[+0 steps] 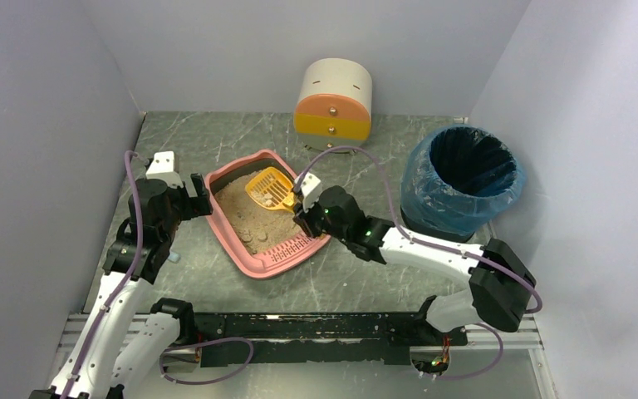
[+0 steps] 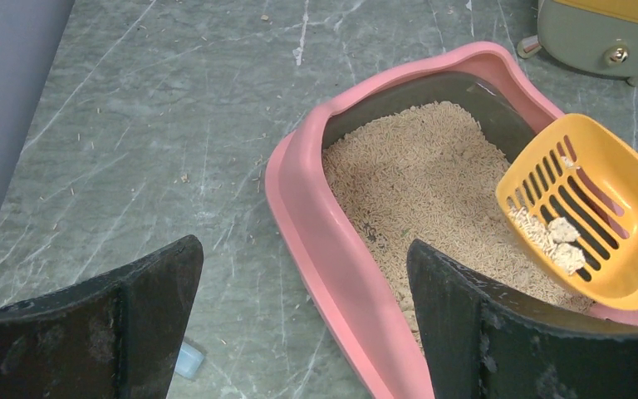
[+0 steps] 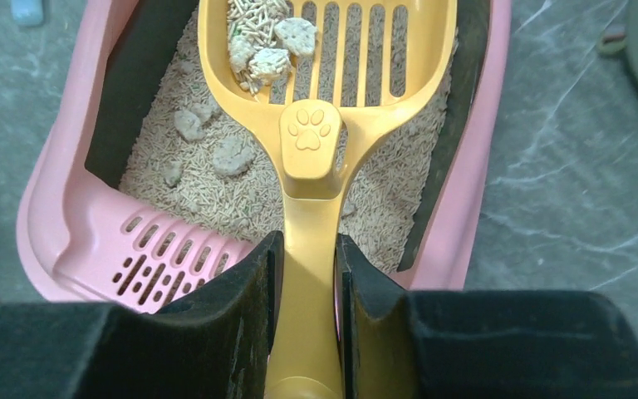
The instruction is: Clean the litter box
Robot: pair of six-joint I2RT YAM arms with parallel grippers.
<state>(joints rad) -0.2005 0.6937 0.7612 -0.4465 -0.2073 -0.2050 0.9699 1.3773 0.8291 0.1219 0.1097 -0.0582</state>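
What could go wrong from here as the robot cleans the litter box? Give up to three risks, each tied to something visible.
The clumps lie to one side of the scoop; a tilt on the way to the bin might spill them on the table.
The right end effector pinches only the slim handle, so the scoop may twist.
The left end effector stands open, not gripping the litter box, which could slide.
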